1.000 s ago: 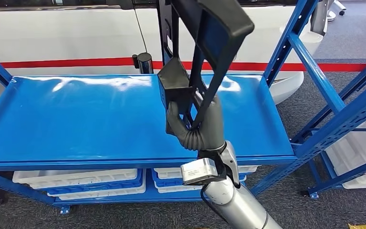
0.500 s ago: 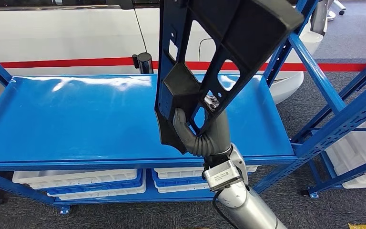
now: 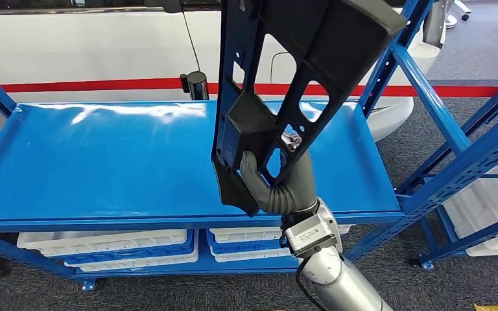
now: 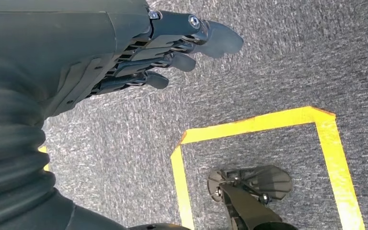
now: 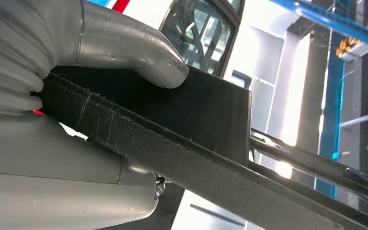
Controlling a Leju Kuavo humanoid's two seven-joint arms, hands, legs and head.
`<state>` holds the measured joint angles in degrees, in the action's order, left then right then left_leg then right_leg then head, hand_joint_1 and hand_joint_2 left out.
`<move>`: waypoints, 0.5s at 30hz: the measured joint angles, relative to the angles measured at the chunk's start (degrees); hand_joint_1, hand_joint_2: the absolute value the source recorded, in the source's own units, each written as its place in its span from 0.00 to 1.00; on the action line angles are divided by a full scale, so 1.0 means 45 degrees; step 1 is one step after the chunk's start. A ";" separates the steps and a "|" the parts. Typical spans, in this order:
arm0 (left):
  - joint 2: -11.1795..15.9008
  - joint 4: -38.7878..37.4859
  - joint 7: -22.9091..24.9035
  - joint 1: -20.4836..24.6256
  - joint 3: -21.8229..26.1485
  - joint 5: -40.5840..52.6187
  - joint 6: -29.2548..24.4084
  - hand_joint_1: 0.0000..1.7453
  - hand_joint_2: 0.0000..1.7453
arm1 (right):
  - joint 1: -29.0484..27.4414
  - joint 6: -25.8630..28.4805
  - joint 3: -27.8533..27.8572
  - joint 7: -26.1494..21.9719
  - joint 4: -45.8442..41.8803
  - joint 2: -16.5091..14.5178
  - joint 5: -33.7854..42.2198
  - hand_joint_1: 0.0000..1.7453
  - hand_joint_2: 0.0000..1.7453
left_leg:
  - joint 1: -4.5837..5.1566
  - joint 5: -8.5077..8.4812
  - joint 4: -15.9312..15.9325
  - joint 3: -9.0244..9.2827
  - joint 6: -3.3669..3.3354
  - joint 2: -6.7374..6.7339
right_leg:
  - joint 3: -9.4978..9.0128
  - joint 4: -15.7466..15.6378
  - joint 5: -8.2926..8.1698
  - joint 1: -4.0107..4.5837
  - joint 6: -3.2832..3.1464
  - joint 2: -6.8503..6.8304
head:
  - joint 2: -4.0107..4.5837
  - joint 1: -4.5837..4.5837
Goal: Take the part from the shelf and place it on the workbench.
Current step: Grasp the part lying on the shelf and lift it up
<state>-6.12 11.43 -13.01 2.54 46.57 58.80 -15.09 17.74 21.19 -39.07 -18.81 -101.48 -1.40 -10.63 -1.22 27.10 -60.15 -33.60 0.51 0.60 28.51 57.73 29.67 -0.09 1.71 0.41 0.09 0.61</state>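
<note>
The right hand [image 3: 279, 188] holds the part [image 3: 285, 78] up above the shelf [image 3: 104, 168], and bins [image 3: 104, 243] lie under the shelf.

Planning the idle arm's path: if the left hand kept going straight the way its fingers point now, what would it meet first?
The left hand points down at the grey carpet, so that likely comes first; nothing shows between them, though depth is unclear.

The head camera looked forward and down over the right hand [image 3: 279, 184] toward the shelf [image 3: 104, 162]. The right wrist camera sat close behind that hand; the left wrist camera faced the floor [image 4: 268, 62] past the left hand [image 4: 139, 52].
</note>
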 joint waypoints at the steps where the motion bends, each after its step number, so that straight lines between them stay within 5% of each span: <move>1: 0.0000 0.0000 0.0007 0.0000 0.0034 -0.0004 0.0056 0.00 1.00 | -0.0078 0.0146 0.0024 -0.0001 0.0000 0.0010 -0.0004 1.00 1.00 | 0.0000 0.0000 0.0000 -0.0001 0.0000 0.0000 | 0.0001 0.0000 0.0000 0.0000 0.0000 0.0000 | 0.0000 0.0000; 15: 0.0000 0.0000 0.0051 0.0000 0.0170 -0.0058 0.0139 0.00 1.00 | -0.0476 0.0620 0.0109 0.0057 -0.0007 0.0019 -0.0265 1.00 1.00 | 0.0019 0.0002 -0.0008 -0.0002 -0.0004 0.0001 | 0.0001 -0.0008 -0.0004 -0.0021 0.0006 0.0000 | 0.0000 0.0000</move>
<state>-6.12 11.43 -12.78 2.54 47.33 58.54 -14.47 15.60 23.98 -38.58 -18.56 -101.51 -1.31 -11.82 -1.13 27.11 -60.19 -33.61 0.49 0.61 28.52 57.69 29.65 -0.18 1.74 0.41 0.09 0.61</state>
